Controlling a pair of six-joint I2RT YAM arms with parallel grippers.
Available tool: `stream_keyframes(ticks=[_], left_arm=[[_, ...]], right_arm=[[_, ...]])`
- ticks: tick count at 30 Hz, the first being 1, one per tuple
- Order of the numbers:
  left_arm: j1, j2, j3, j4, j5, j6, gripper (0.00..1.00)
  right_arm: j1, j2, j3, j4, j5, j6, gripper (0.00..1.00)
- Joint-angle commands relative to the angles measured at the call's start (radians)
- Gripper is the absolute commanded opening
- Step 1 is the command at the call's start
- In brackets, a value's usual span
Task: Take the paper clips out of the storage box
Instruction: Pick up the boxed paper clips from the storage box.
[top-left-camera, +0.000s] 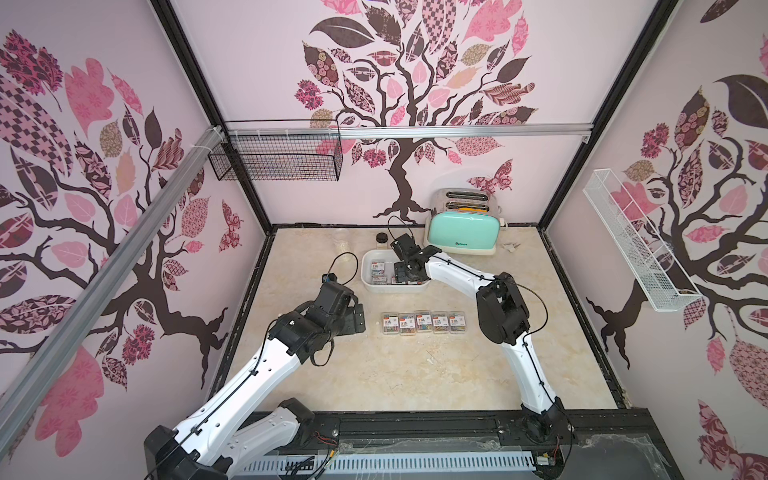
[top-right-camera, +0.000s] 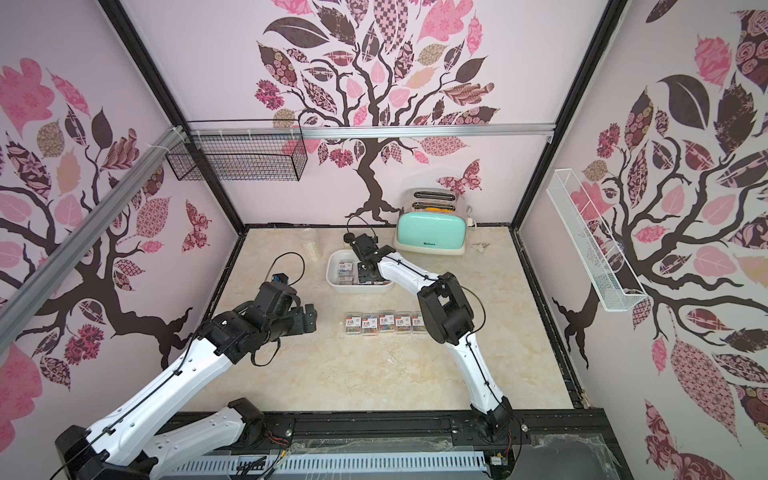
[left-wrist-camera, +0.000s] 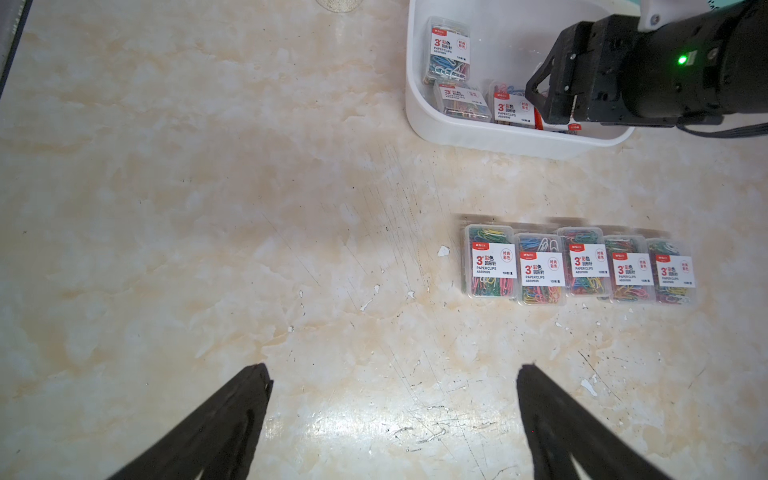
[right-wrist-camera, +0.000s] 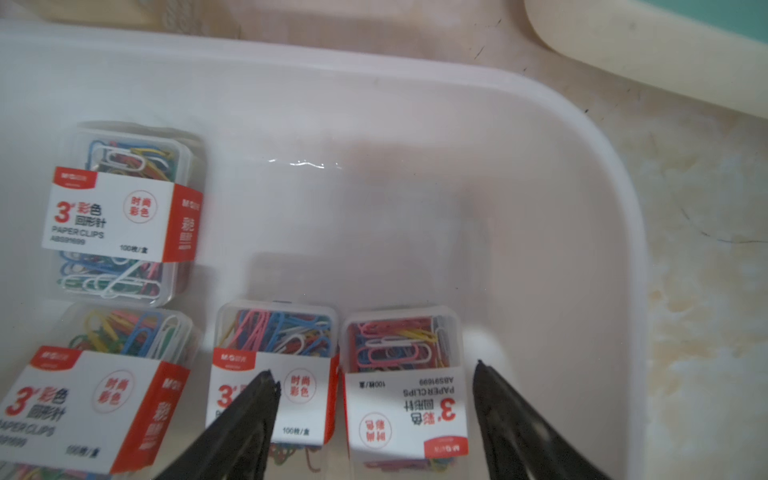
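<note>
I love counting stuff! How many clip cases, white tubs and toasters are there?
clip cases out in a row: 5
clip cases inside the white tub: 4
white tub: 1
toaster: 1
Total: 11

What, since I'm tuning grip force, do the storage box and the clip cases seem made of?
Storage box: white, probably plastic, smooth and slightly glossy; a highlight glints on its floor. Paper clip cases: clear, seemingly rigid plastic, coloured clips showing through, with white paper-like labels.
</note>
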Motion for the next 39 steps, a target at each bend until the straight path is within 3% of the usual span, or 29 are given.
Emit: stream_keyframes(ticks=[1, 22, 33, 39], left_arm=[[-0.004, 0.009, 0.024, 0.015, 0.006, 0.010, 0.98], [-0.003, 0.042, 0.047, 0.024, 0.005, 0.015, 0.98], [0.000, 0.050, 0.043, 0.028, 0.006, 0.014, 0.98], [0.012, 0.053, 0.038, 0.034, 0.017, 0.019, 0.98]], right_arm=[[-0.014, 0.035, 0.021, -0.015, 0.003, 0.022, 0.77], [-0.031, 0.084, 0.010, -0.019, -0.032, 0.024, 0.73], [-0.034, 0.125, 0.011, -0.026, -0.049, 0.023, 0.58], [-0.034, 0.129, 0.038, -0.005, -0.074, 0.007, 0.59]])
